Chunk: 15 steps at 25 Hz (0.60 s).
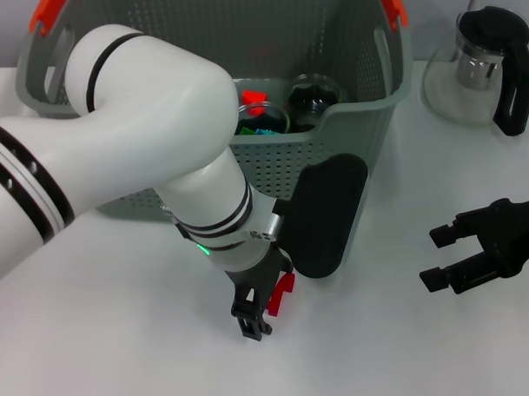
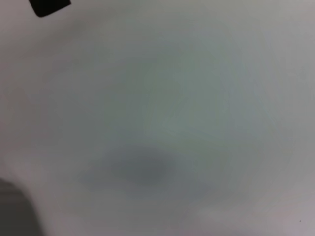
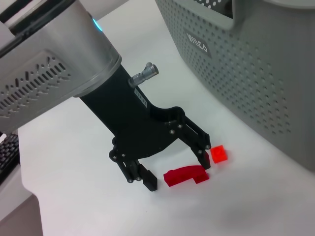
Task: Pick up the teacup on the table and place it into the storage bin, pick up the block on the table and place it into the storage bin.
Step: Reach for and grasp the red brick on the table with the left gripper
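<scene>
Left gripper (image 3: 170, 167) is down at the table (image 1: 122, 342), fingers spread, straddling the curved red block (image 3: 186, 175) w/o clasping it; I read this as lining up a pinch. A small orange cube (image 3: 219, 154) lies just beside. Storage bin (image 1: 367, 134) stands just beyond, wall close to the wrist, so lift needs clearance over the rim. Teacup: dark round vessel inside the bin (image 1: 313, 101), prob. already placed. Right gripper (image 1: 462, 252) waits spread at right, near the glass teapot (image 1: 481, 64); open room between.
</scene>
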Tool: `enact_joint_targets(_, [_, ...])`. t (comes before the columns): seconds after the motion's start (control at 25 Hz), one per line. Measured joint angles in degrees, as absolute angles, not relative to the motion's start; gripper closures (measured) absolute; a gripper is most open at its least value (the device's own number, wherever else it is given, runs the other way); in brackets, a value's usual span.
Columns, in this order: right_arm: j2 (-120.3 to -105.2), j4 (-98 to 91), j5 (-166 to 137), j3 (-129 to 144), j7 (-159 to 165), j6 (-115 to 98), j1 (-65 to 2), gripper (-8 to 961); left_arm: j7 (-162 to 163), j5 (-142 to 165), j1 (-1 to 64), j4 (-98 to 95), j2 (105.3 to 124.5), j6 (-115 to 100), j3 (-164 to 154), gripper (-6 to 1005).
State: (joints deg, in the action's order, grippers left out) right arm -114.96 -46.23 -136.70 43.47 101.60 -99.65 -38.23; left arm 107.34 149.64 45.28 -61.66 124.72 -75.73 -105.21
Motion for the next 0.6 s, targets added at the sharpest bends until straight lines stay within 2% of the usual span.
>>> enact_joint_targets(0.6, [-115.01,-46.23,-136.59,43.6,102.08,-99.67,-38.37,31,103.34,149.8,46.38,-62.07,124.54,-76.41,-105.18,94])
